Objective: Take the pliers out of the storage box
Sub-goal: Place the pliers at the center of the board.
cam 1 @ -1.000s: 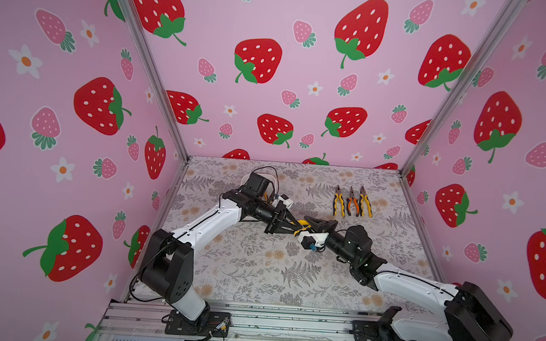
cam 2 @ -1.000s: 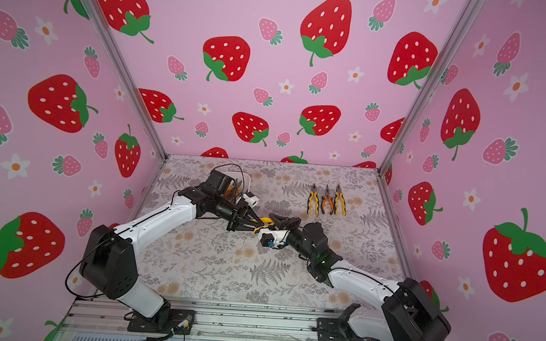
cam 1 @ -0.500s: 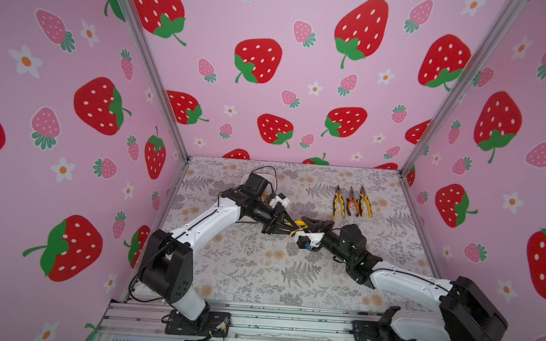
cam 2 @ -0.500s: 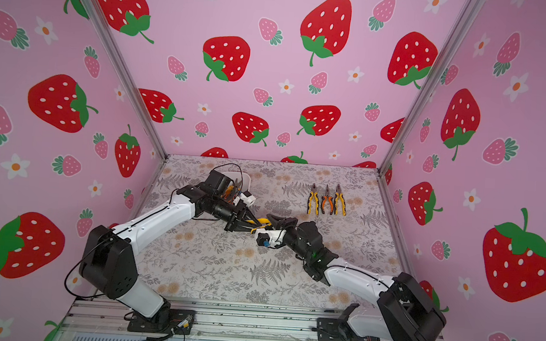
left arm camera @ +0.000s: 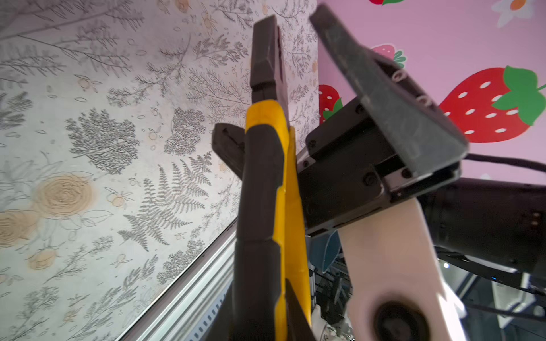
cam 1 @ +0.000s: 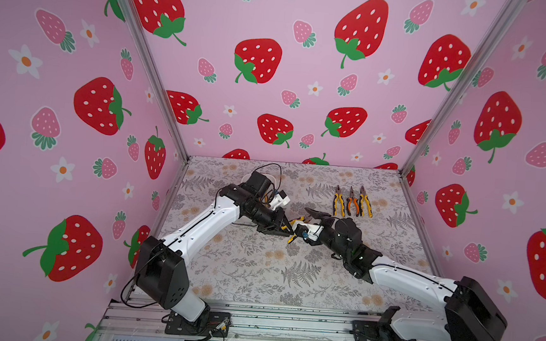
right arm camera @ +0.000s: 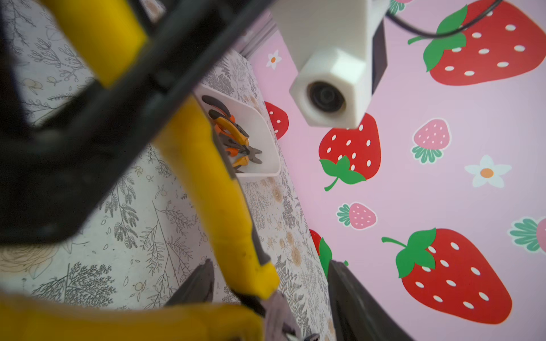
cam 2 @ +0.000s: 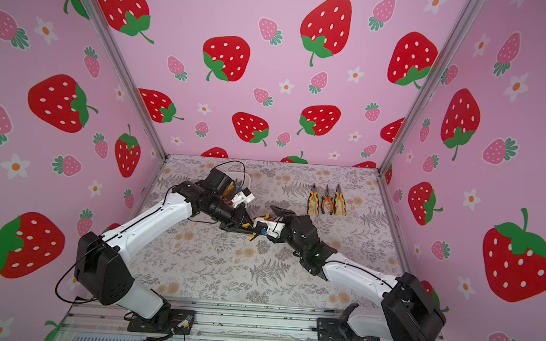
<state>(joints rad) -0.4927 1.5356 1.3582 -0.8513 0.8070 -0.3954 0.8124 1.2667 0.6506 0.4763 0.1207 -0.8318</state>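
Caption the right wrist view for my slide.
Yellow-handled pliers sit within the open right gripper; beyond, the white storage box holds more pliers.

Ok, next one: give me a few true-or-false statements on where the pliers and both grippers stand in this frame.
1. Three pliers lie side by side on the table. True.
2. The storage box is empty. False: orange-handled pliers lie in it.
3. The left gripper grips the yellow-and-black pliers by the handles. True.
4. The right gripper is clamped shut on those pliers. False: its jaws stand open on either side of the head end.
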